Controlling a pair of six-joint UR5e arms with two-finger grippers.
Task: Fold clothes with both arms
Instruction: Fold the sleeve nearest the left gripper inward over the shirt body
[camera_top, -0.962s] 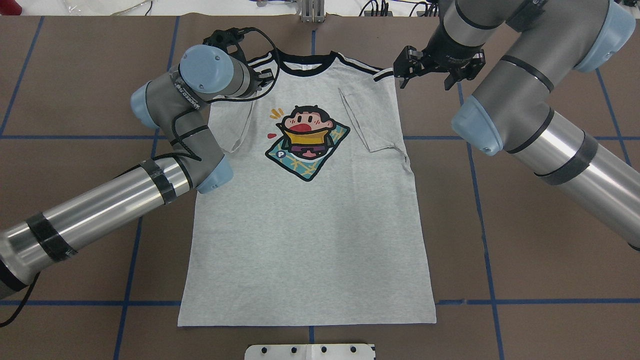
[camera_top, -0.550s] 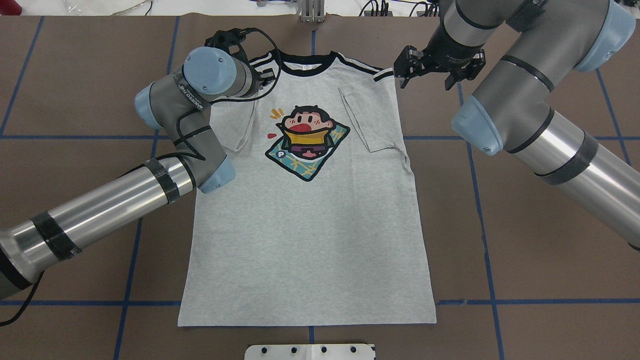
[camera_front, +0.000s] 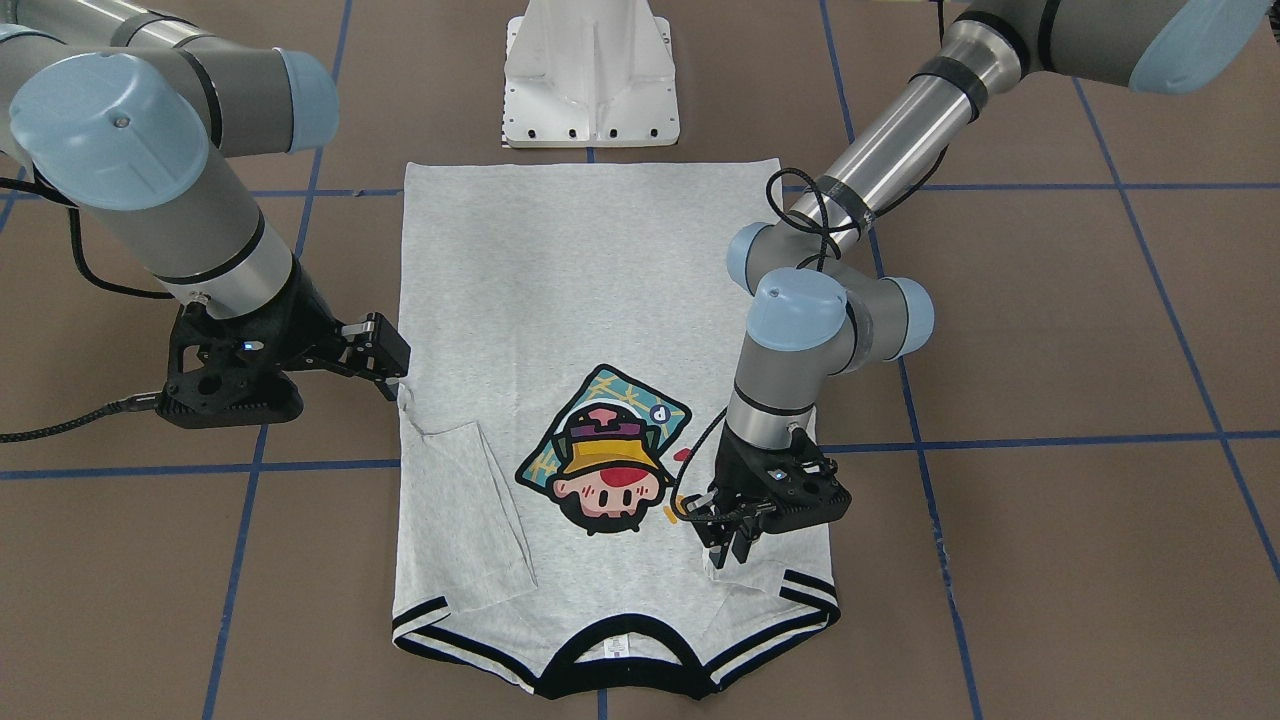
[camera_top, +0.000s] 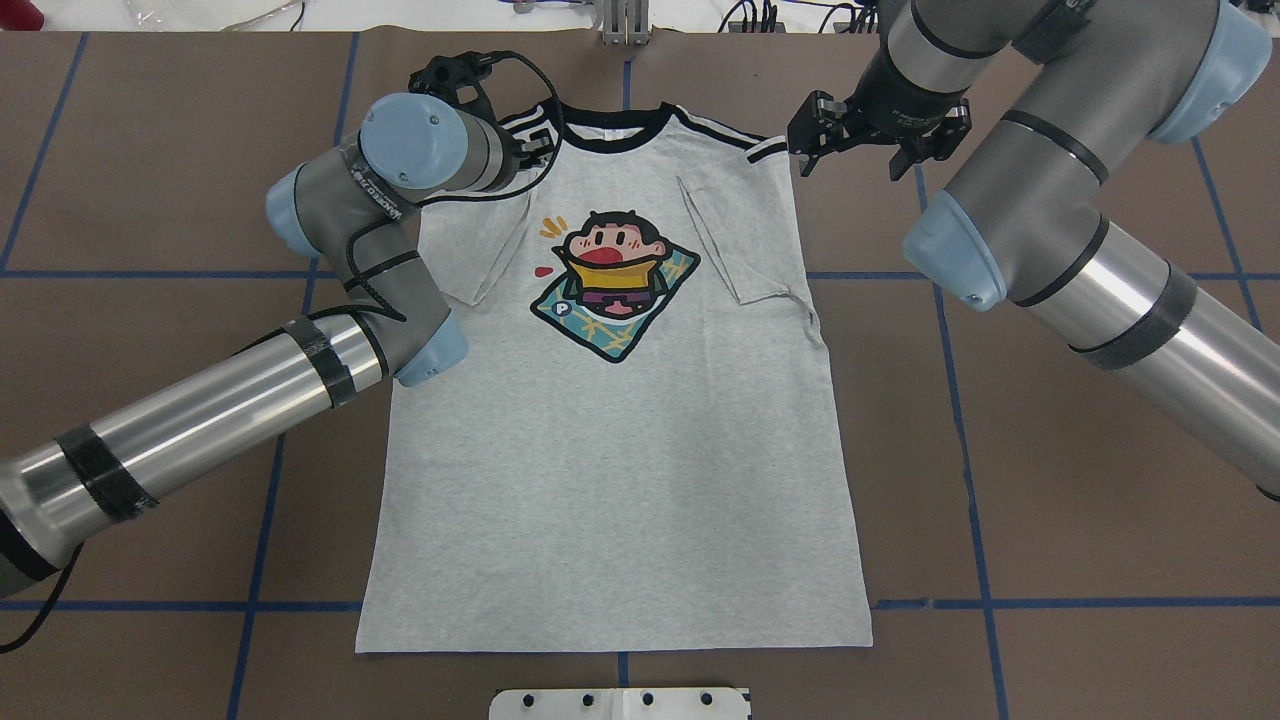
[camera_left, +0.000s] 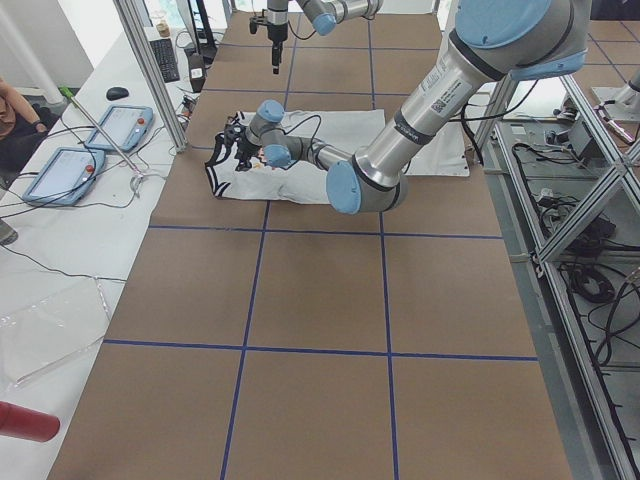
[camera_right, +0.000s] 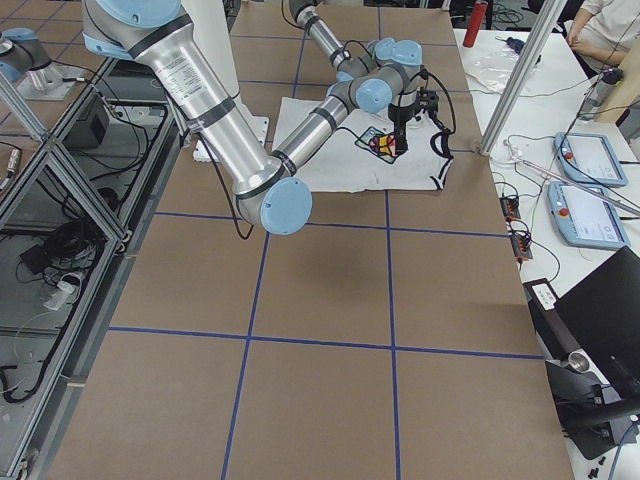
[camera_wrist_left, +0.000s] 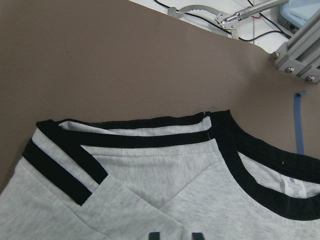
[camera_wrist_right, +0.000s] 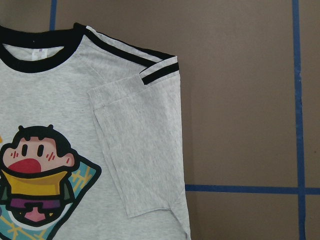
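Note:
The grey T-shirt (camera_top: 620, 470) lies flat and face up on the brown table, its black collar (camera_top: 610, 135) at the far edge. Both sleeves are folded in over the chest beside the cartoon print (camera_top: 612, 280). My left gripper (camera_front: 728, 550) stands over the left shoulder with its fingers pointing down and is opening at the sleeve's edge, which rises toward it. In the left wrist view its fingertips (camera_wrist_left: 155, 235) rest on the grey cloth below the shoulder stripes (camera_wrist_left: 65, 172). My right gripper (camera_top: 802, 140) is open and empty, just off the right shoulder. The right wrist view shows the folded right sleeve (camera_wrist_right: 140, 150).
The robot's white pedestal base (camera_front: 590, 80) stands at the shirt's hem side. Blue tape lines (camera_top: 960, 400) grid the brown table. An operators' bench with tablets (camera_left: 110, 125) runs beyond the collar side, and a red object (camera_left: 25, 422) lies at its end.
The left wrist has shifted slightly. The left sleeve's folded edge has shifted only slightly. The right arm has not moved.

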